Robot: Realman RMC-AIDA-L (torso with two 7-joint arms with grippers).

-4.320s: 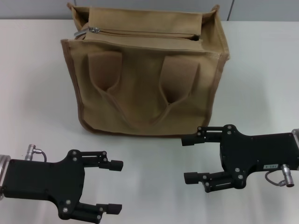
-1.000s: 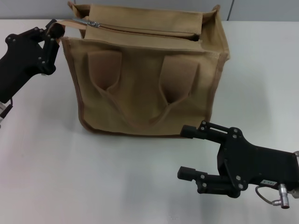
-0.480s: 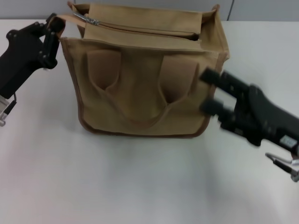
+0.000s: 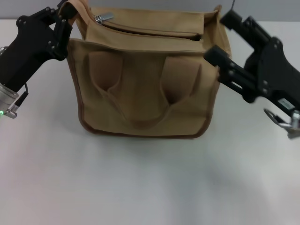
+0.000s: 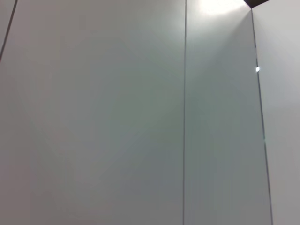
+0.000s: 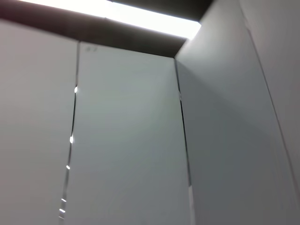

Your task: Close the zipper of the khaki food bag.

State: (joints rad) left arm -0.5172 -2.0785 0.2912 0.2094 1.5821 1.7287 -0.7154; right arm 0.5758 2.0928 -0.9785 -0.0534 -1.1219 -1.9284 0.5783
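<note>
The khaki food bag (image 4: pixel 145 89) stands at the middle back of the white table, its two pouch pockets and handle facing me. The zipper (image 4: pixel 154 31) runs along its top, with the silver pull tab (image 4: pixel 104 18) at its left end. My left gripper (image 4: pixel 64 15) is shut on the bag's top left corner flap and holds it raised. My right gripper (image 4: pixel 221 37) is open at the bag's top right corner, one finger above the corner and one against the bag's right edge. Both wrist views show grey wall panels, the right one also a bright ceiling light.
The white table (image 4: pixel 140 183) is bare in front of the bag. A grey wall (image 4: pixel 262 9) runs behind the table's back edge. My left arm (image 4: pixel 18 61) reaches in from the left and my right arm (image 4: pixel 276 79) from the right.
My right gripper has risen from beside the bag's lower right to its top right corner. My left gripper has pulled the left corner flap a little higher.
</note>
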